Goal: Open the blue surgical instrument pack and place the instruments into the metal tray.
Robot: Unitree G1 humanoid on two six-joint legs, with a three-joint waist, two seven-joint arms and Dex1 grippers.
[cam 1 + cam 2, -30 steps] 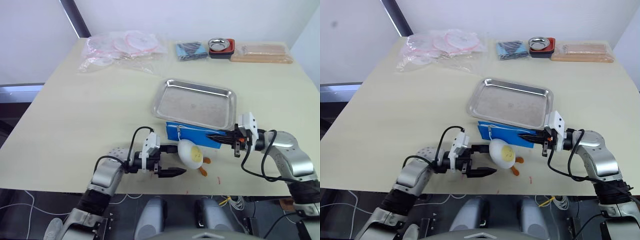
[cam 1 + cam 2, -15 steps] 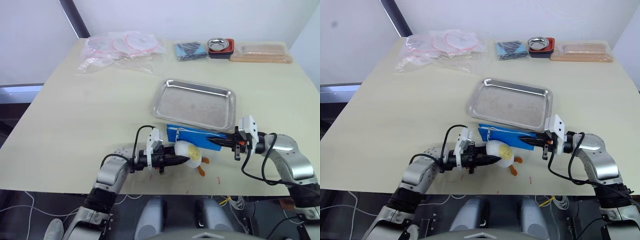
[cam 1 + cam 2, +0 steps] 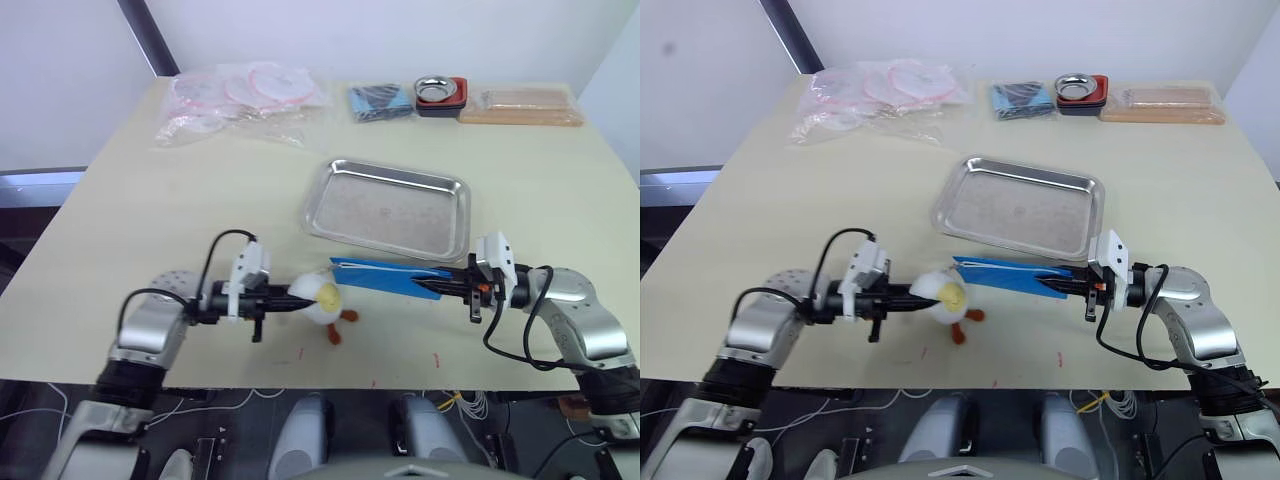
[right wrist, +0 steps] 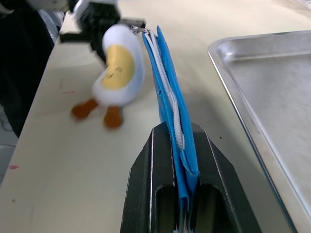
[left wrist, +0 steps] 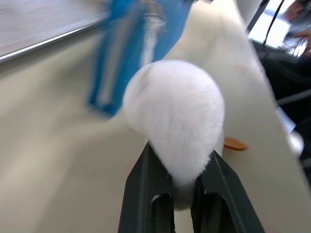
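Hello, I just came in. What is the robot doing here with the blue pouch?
The right gripper pinches one end of the blue pouch, beside the metal tray. The left gripper is shut on the white plush duck hanging at the pouch's zipper end. The pouch looks stretched between them. No instruments lie in the tray.
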